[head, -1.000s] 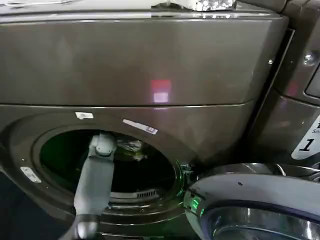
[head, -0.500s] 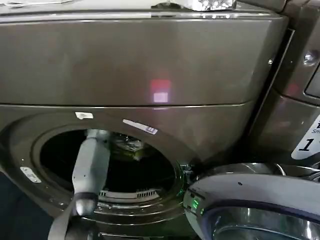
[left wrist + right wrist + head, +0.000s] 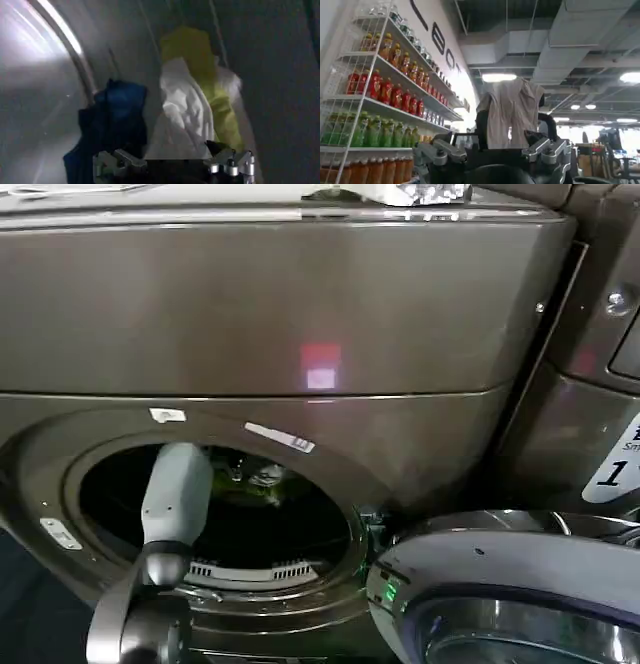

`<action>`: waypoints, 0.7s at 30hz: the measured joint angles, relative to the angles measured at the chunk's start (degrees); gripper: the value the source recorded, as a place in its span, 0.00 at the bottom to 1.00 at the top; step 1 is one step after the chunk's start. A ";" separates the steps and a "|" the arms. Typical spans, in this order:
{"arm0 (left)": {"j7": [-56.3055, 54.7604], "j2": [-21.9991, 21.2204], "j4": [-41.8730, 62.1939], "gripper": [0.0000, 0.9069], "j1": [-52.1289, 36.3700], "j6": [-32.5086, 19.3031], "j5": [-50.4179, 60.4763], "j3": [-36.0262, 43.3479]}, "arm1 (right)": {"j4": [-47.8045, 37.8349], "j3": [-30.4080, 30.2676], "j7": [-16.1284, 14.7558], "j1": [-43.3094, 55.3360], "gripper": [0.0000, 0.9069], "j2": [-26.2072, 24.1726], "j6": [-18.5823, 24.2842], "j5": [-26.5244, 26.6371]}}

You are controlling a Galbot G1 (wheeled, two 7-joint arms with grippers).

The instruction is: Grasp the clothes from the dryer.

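The dryer (image 3: 300, 314) is bronze-brown, and its round porthole (image 3: 215, 509) stands open. My left arm (image 3: 175, 494) reaches through the porthole into the dark drum. Deep inside lie the clothes (image 3: 258, 480). They are a white piece (image 3: 180, 117), a yellow-green piece (image 3: 197, 50) and a dark navy piece (image 3: 115, 120) heaped against the drum wall. My left gripper (image 3: 172, 162) is open, with its fingers wide apart just short of the white piece. My right gripper (image 3: 492, 150) is open too, away from the machine. A pale cloth (image 3: 512, 112) shows beyond its fingers; I cannot tell whether it touches them.
The grey-rimmed glass door (image 3: 500, 584) is swung open at the lower right. A like machine with a white "1" label (image 3: 615, 469) stands to the right. Shelves of bottles (image 3: 380, 95) line the room beside my right gripper.
My left arm has shifted leftward within the porthole, and its elbow has risen into view at the bottom. The clothes lie as before.
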 measured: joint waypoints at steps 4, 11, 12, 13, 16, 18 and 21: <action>-1.50 -0.14 2.43 1.00 -0.95 0.21 0.34 -0.02 | -0.22 -0.47 -0.02 0.20 1.00 0.30 0.34 -0.23; -4.78 -0.15 7.99 1.00 -2.43 0.75 0.72 -0.19 | -0.85 -1.22 -0.19 0.36 1.00 0.78 1.09 -1.02; -5.02 -0.16 8.76 1.00 -2.43 0.82 0.67 -0.23 | -0.97 -1.34 -0.22 0.40 1.00 0.77 1.18 -1.12; -5.19 -0.16 9.56 1.00 -2.46 0.89 0.50 -0.31 | -1.05 -1.41 -0.23 0.46 1.00 0.75 1.21 -1.18; -5.84 -0.19 11.52 1.00 -2.68 1.29 0.01 -0.41 | -1.10 -1.68 -0.24 0.56 1.00 0.73 1.33 -1.33; -6.20 -0.17 12.72 1.00 -2.77 1.65 -0.33 -0.53 | -1.15 -1.74 -0.24 0.56 1.00 0.74 1.43 -1.38; -6.40 -0.10 14.27 0.08 -2.98 2.32 -0.77 -0.79 | -1.20 -1.77 -0.25 0.56 1.00 0.74 1.54 -1.43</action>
